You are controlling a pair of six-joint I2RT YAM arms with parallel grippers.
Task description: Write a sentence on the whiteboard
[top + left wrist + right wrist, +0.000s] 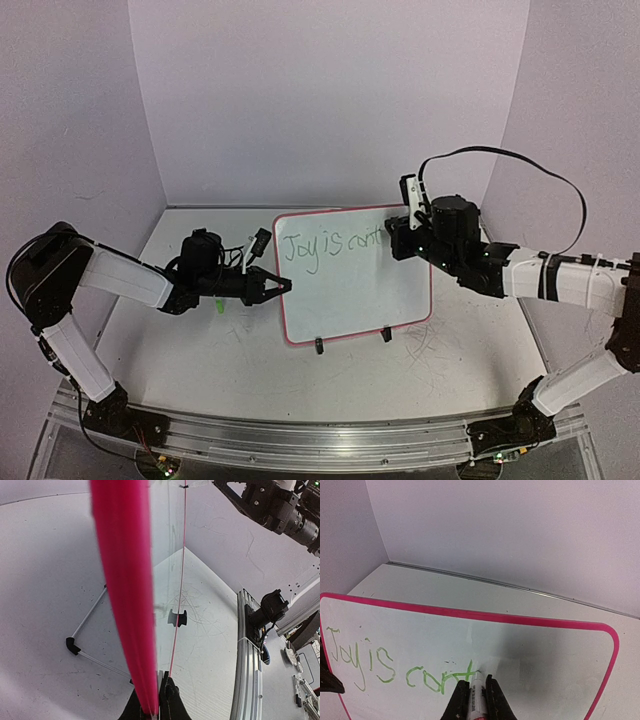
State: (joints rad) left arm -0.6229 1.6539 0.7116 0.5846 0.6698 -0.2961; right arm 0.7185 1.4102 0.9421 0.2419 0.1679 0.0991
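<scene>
Whiteboard (350, 295) stands mid-frame on the tabletop (200, 350). Your left claw (277, 287) is pinched tight on its left rim. Your right claw (476, 682) is clamped on the marker (478, 700), tip touching where the sentence (395, 667) ends at "Joy is cont". The line runs left to right, so your room is the bare board right of the tip. The right rim's well apart.

The whiteboard (545, 650) carries one line of thin green handwriting, the sentence (395, 662). What can be read is "Joy is cont". The last letter, the "t", stands right at the tip of the marker (477, 696). The same words show in the top view. The marker has a small label with dark print, too small to read.
</scene>
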